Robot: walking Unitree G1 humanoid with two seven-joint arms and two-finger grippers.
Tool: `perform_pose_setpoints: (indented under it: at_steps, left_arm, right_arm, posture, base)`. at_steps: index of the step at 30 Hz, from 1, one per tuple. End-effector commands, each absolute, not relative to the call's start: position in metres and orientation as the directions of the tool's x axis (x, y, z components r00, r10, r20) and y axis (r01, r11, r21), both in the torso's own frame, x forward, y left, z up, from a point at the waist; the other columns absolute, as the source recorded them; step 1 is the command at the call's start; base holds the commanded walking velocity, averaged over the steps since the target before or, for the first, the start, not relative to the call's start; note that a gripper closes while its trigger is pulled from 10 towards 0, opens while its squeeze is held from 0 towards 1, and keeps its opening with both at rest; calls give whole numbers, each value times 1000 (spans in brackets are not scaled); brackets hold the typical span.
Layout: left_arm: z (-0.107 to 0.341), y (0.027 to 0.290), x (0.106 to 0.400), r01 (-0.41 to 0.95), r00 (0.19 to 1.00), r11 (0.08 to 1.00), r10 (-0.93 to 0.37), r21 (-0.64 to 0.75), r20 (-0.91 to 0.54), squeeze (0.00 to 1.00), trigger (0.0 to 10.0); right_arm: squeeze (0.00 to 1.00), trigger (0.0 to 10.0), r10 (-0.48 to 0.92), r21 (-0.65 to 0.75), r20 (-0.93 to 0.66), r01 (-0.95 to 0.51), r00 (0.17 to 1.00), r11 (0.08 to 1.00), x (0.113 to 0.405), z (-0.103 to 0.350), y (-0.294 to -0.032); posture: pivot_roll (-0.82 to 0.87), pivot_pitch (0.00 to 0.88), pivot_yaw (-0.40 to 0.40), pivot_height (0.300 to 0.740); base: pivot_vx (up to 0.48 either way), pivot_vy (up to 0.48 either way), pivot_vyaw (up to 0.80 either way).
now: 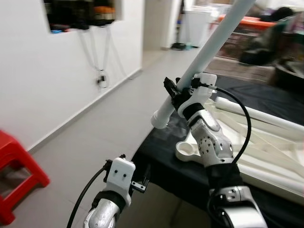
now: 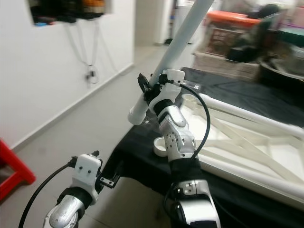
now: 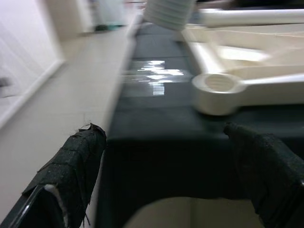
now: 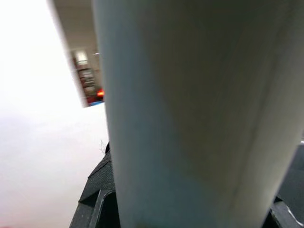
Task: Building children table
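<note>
Black surface (image 1: 156,152); tilted white leg (image 1: 199,59)

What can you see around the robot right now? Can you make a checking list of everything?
Surface: black cloth covering a low platform.
Job's things: white table frame lying flat on the cloth, its round leg socket at the near corner; white table leg held tilted above the socket, not yet inserted.
Clutter: clear plastic wrapping on the cloth.
Grippers: right gripper shut on the leg near its lower end; left gripper open, low beside the cloth's edge.
Cables: black cable looping along the right arm.
Surroundings: red stool on the grey floor, white wall, blurred boxes behind.
</note>
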State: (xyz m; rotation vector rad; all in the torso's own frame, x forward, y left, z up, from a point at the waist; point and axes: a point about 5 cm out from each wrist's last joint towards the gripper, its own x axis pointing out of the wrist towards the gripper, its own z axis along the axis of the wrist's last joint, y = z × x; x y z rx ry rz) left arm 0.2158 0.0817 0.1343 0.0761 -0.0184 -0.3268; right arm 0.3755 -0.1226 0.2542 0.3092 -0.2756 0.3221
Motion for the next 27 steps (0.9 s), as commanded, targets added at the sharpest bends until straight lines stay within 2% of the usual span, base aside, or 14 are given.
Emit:
perform_pose_setpoints:
  at_steps: [1,3,11,16,20,24,27]
  left_arm:
    - [135,79,212,320,947,946,-320,48,-5,0,10000]
    - [135,79,208,321,947,946,-321,44,-11,0,10000]
    - [135,80,199,330,944,943,-329,41,-35,0,10000]
    - [138,79,190,326,945,945,-325,16,-48,0,10000]
    - [139,79,188,325,945,946,-324,11,-49,0,10000]
    - [142,78,182,329,943,944,-328,2,-58,0,10000]
    - [142,78,181,328,943,945,-328,-1,-61,0,10000]
  right_arm:
    - [0,10000,256,238,324,-340,911,910,378,258,-125]
    - [0,10000,251,230,324,-333,912,914,381,259,-128]
    - [0,10000,259,212,318,-335,912,918,387,258,-133]
    - [0,10000,341,183,328,-413,881,892,395,264,-138]
    - [0,10000,355,167,331,-425,874,890,397,267,-141]
    - [0,10000,317,129,333,-376,888,918,406,280,-156]
    - [0,10000,312,125,348,-374,884,919,407,286,-157]
  posture:
    - [25,72,-98,740]
    - [34,82,-99,740]
    - [44,107,-87,740]
    - [41,139,-80,740]
    - [45,151,-82,740]
    - [46,172,-81,740]
    - [46,176,-81,740]
  base:
    - [0,0,-800]
    - [0,0,-800]
    - [0,0,0]
    - [0,0,0]
    - [0,0,0]
    - [0,0,-800]
    - [0,0,-800]
